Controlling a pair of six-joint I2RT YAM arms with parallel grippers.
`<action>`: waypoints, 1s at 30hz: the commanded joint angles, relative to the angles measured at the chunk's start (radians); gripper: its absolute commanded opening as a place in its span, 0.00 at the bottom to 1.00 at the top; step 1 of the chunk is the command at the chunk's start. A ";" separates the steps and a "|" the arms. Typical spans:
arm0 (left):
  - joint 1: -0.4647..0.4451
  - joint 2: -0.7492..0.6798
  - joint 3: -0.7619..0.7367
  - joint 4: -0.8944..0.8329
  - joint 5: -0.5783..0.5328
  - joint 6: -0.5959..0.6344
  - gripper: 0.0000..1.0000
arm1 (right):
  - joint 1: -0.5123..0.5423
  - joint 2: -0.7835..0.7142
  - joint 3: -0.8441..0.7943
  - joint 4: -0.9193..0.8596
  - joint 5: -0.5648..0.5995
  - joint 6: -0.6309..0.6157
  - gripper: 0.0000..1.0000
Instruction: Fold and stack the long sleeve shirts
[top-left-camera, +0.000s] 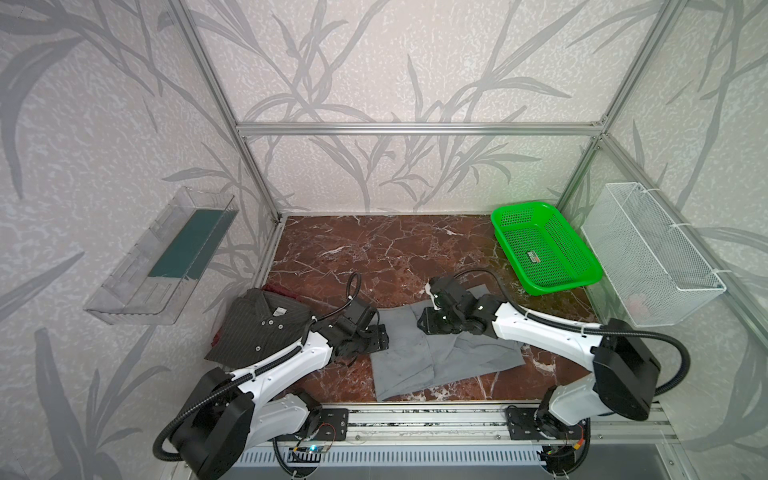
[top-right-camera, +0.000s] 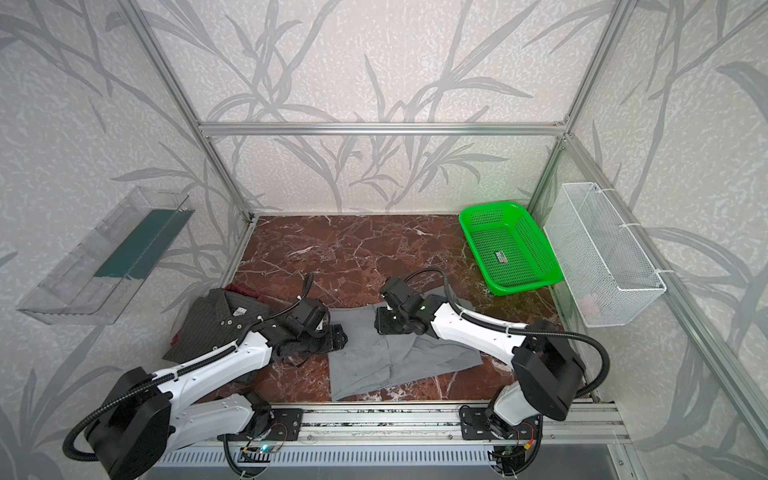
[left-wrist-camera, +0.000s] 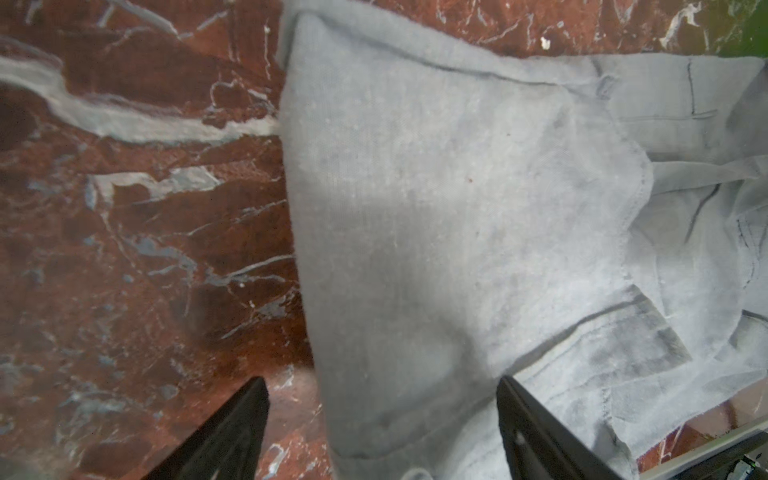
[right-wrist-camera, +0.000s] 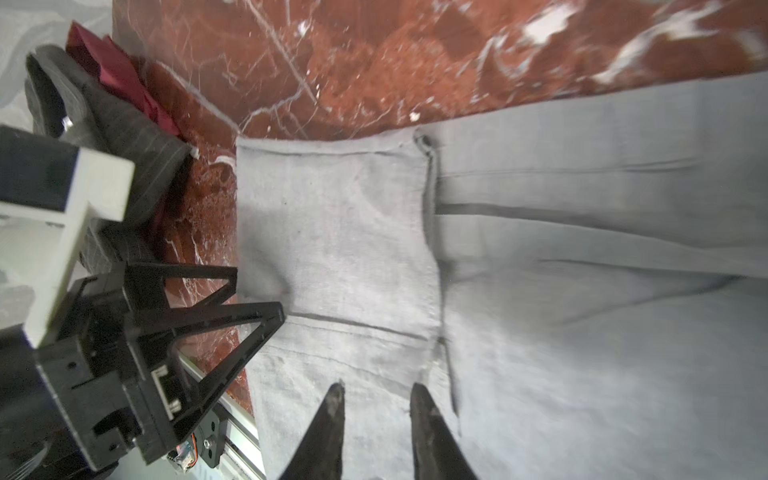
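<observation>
The grey shirt (top-left-camera: 440, 361) lies part-folded mid-table near the folded striped shirt (top-left-camera: 257, 328), with the left gripper (left-wrist-camera: 382, 382) spread wide astride the grey edge and the right gripper (right-wrist-camera: 378, 388) hovering narrow and empty above, seemingly readying the next fold.

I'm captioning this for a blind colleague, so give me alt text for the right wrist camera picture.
A partly folded grey shirt lies flat on a red-brown marble table, with the right gripper narrowly open over it. The open left gripper is at the shirt's edge, near a dark pinstriped shirt and a dark red cloth.
</observation>
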 joint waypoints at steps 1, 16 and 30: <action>0.012 0.018 0.001 0.033 0.001 0.000 0.86 | 0.004 0.071 0.018 0.075 -0.034 -0.003 0.27; 0.017 0.000 0.050 -0.034 0.043 0.038 0.87 | -0.071 0.260 -0.083 0.186 0.030 0.073 0.19; 0.018 -0.138 -0.217 0.267 0.147 -0.095 0.99 | -0.088 0.281 -0.113 0.241 -0.024 0.074 0.17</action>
